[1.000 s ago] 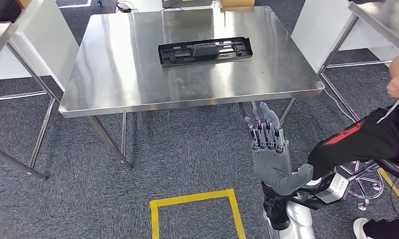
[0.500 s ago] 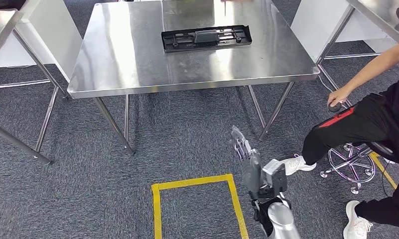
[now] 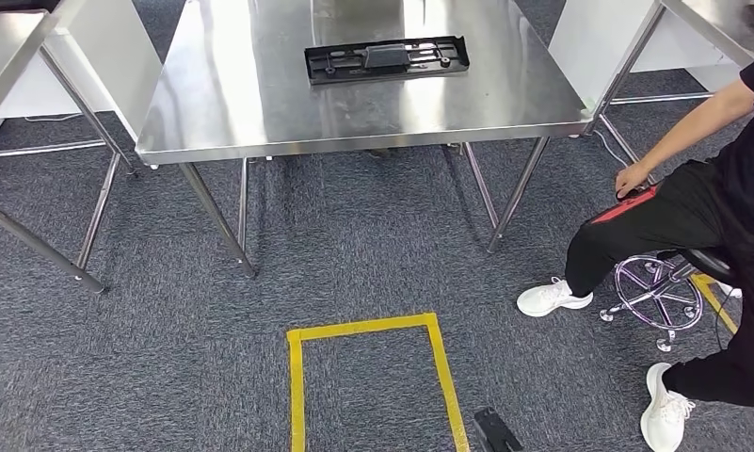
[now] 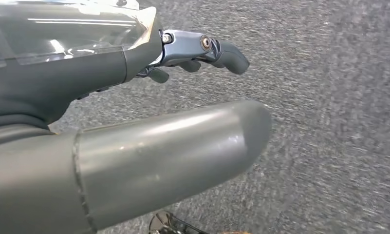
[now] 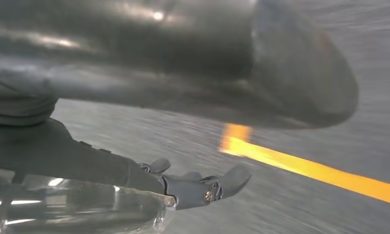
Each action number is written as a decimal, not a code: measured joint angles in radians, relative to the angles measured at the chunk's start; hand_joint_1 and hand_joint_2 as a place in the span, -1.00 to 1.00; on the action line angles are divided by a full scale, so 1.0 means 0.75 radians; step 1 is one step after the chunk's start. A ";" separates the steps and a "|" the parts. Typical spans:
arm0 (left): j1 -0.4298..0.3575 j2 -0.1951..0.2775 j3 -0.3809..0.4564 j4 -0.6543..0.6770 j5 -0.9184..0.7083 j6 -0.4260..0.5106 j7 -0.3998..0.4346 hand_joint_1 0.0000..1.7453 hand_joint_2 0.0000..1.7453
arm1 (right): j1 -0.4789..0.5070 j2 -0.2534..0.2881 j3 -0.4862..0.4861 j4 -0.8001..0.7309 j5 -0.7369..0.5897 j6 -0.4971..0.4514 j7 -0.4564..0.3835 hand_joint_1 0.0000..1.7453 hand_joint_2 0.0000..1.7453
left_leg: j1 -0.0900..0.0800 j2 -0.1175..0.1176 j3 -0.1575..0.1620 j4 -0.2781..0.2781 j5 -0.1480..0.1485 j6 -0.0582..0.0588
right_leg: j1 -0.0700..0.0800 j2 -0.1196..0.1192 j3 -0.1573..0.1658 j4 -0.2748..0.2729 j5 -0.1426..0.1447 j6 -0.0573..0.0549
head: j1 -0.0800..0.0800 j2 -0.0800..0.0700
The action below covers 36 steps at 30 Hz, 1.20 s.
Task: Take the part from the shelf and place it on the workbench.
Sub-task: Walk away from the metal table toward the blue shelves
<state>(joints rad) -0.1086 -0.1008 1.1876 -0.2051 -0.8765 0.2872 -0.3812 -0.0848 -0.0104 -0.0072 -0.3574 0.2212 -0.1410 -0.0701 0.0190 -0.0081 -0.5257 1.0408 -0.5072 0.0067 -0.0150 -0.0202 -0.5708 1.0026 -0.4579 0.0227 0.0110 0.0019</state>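
Part lying on the workbench, both our hands hanging empty.

The black part (image 3: pixel 387 58) is lying flat on the far middle of the steel workbench (image 3: pixel 260 122). Our left hand (image 4: pixel 134 141) and right hand (image 5: pixel 183 73) are hanging over grey carpet (image 3: pixel 166 358), fingers loosely apart, grasping nothing. A yellow tape square (image 3: pixel 373 377) is marking the near floor; a person (image 3: pixel 693 217) is sitting right.
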 joint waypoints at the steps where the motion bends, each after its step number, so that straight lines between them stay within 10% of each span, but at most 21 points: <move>1: -0.001 0.000 0.000 0.000 -0.004 -0.001 -0.001 -1.00 -1.00 | 0.003 -0.001 0.000 0.033 0.006 0.007 0.054 -1.00 -1.00 | -0.004 -0.001 0.012 -0.023 -0.012 0.004 | 0.000 0.000 -0.005 0.002 0.007 0.011 | 0.000 0.000; 4: -0.001 -0.002 -0.001 0.000 -0.013 -0.005 -0.006 -1.00 -1.00 | 0.024 0.000 0.000 0.108 0.028 0.019 0.177 -1.00 -1.00 | -0.006 0.006 0.001 -0.050 0.007 0.030 | 0.001 0.005 -0.024 0.022 -0.004 0.034 | 0.001 0.000; 8: -0.002 -0.005 -0.001 0.000 -0.020 -0.005 -0.006 -1.00 -1.00 | 0.038 0.006 0.001 0.164 0.049 0.020 0.280 -1.00 -1.00 | -0.003 0.020 -0.062 -0.061 0.067 0.060 | -0.004 0.019 -0.109 0.288 -0.202 0.017 | 0.006 0.000; 10: -0.002 -0.008 -0.002 0.000 -0.025 -0.005 -0.006 -1.00 -1.00 | 0.038 0.007 0.001 0.177 0.051 0.012 0.288 -1.00 -1.00 | -0.002 0.027 -0.105 -0.060 0.101 0.054 | -0.009 0.020 -0.104 0.382 -0.210 0.044 | 0.006 0.000; 13: -0.004 -0.012 -0.007 0.000 -0.035 -0.014 -0.008 -1.00 -1.00 | 0.034 0.008 0.001 0.186 0.053 -0.005 0.288 -1.00 -1.00 | 0.002 0.030 -0.163 -0.054 0.151 0.033 | -0.023 0.021 0.071 0.200 -0.124 0.091 | 0.008 0.000; 16: -0.007 -0.012 -0.011 -0.001 -0.039 -0.019 -0.011 -1.00 -1.00 | 0.029 0.011 0.001 0.190 0.053 -0.010 0.288 -1.00 -1.00 | -0.004 0.029 -0.186 -0.051 0.196 0.008 | -0.016 0.031 0.235 -0.054 -0.157 0.064 | 0.010 0.000; 18: -0.004 -0.011 -0.013 0.000 -0.040 -0.020 -0.013 -1.00 -1.00 | 0.029 0.012 0.001 0.196 0.053 -0.012 0.288 -1.00 -1.00 | -0.001 0.029 -0.191 -0.059 0.224 -0.005 | -0.015 0.030 0.218 -0.064 -0.151 0.031 | 0.008 0.000; 21: 0.002 -0.011 -0.015 0.001 -0.040 -0.020 -0.014 -1.00 -1.00 | 0.032 0.015 0.001 0.205 0.052 -0.015 0.289 -1.00 -1.00 | 0.010 0.025 -0.223 0.028 0.092 -0.018 | -0.019 0.020 0.169 -0.056 -0.105 -0.020 | 0.003 0.000; 24: 0.004 -0.012 -0.020 0.001 -0.043 -0.026 -0.024 -1.00 -1.00 | 0.035 0.015 0.001 0.208 0.051 -0.027 0.290 -1.00 -1.00 | 0.009 0.020 -0.257 0.286 -0.094 -0.022 | -0.002 0.013 0.107 -0.048 -0.051 -0.038 | 0.002 0.000; 27: 0.003 -0.013 -0.027 0.001 -0.043 -0.034 -0.036 -1.00 -1.00 | 0.036 0.017 0.001 0.212 0.052 -0.039 0.305 -1.00 -1.00 | 0.009 0.017 -0.163 0.301 -0.034 -0.009 | 0.007 0.013 0.036 -0.022 -0.012 -0.033 | 0.002 0.000; 31: -0.006 -0.013 -0.033 0.000 -0.044 -0.036 -0.042 -1.00 -1.00 | 0.034 0.024 0.001 0.214 0.062 -0.050 0.316 -1.00 -1.00 | -0.006 0.006 0.090 -0.035 -0.055 0.019 | 0.012 0.013 -0.022 0.010 0.027 -0.007 | 0.003 0.000; 34: -0.008 -0.015 -0.033 0.001 -0.042 -0.035 -0.043 -1.00 -1.00 | 0.033 0.024 0.001 0.215 0.076 -0.055 0.317 -1.00 -1.00 | -0.015 0.011 0.078 -0.082 -0.042 0.039 | 0.009 0.013 -0.045 0.012 0.046 0.017 | 0.003 0.000; 36: -0.009 -0.018 -0.033 0.001 -0.044 -0.038 -0.048 -1.00 -1.00 | 0.034 0.024 0.001 0.217 0.080 -0.056 0.316 -1.00 -1.00 | -0.012 0.016 0.049 -0.095 -0.006 0.060 | 0.008 0.018 -0.077 0.074 -0.022 0.009 | 0.006 0.000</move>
<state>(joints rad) -0.1150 -0.1140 1.1632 -0.2048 -0.9096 0.2589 -0.4175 -0.0594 0.0076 -0.0062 -0.1948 0.2815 -0.1826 0.1672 0.0098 0.0043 -0.4890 0.9693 -0.5121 0.0517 -0.0089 -0.0066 -0.6285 1.0584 -0.4744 0.0296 0.0154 0.0019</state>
